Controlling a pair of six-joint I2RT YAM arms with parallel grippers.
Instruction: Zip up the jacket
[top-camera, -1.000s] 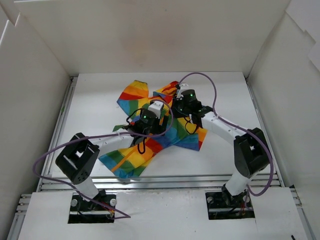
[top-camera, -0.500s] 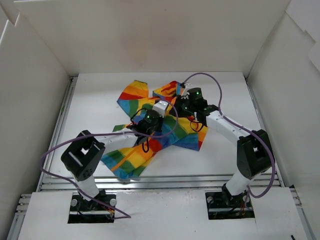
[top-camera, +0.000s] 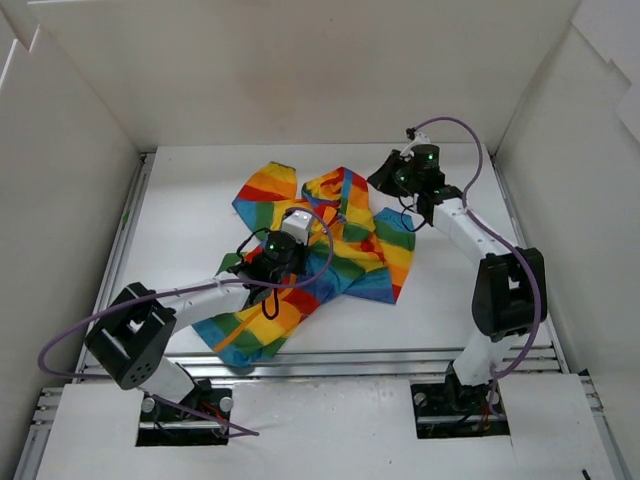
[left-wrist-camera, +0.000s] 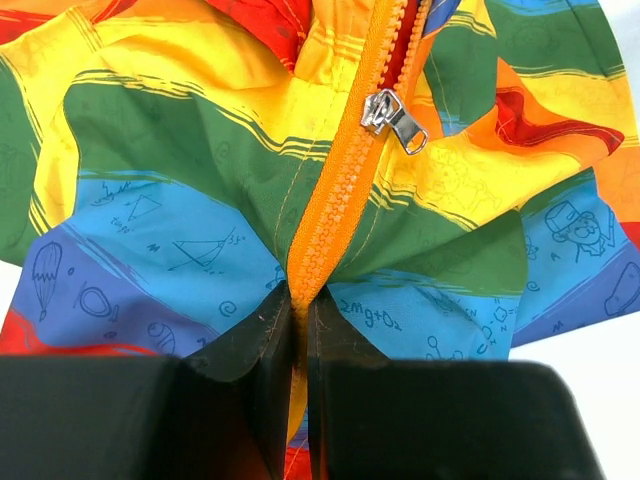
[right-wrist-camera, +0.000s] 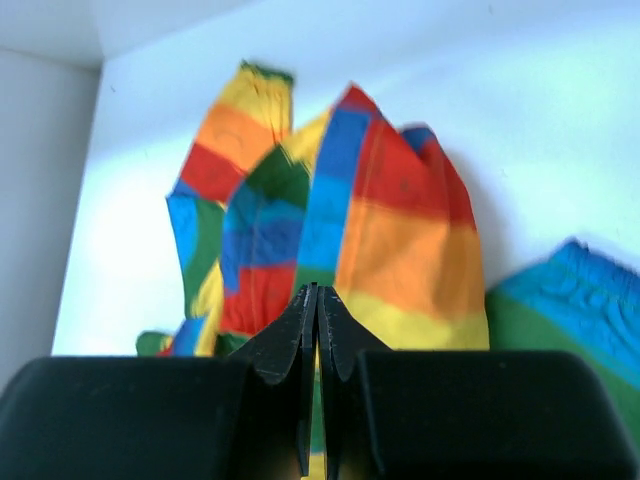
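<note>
Two grippers were clenched when I looked in, but only one had anything in it. The left gripper (left-wrist-camera: 300, 302) was pinched on the jacket (top-camera: 345, 250) partway up its orange zipper (left-wrist-camera: 335, 190), with the tape running straight down between the fingertips. The right gripper (right-wrist-camera: 317, 300) was closed on nothing, and the striped cloth lay ahead of its tips, not between them. The jacket itself lay crumpled and spread out on the white bench (top-camera: 200, 190), directly under the left gripper and off to the near side of the right one. I judged the job as mostly done but not finished. From the left gripper's tips up to the silver slider (left-wrist-camera: 383, 106) the teeth were meshed. Beyond the slider the two sides parted over red cloth and ran out of that camera's view, so I could not tell exactly how much track was left. The pull tab (left-wrist-camera: 410, 135) lay loose on the fabric with nothing holding it. To my eye the remaining work was to take that tab and draw the slider away from the anchored part. The likely obstacles were the puckers gathered on both sides of the zipper just ahead of the left gripper, and the tab lying flat. Apart from that, only the bare white walls (top-camera: 300, 70) stood around.
</note>
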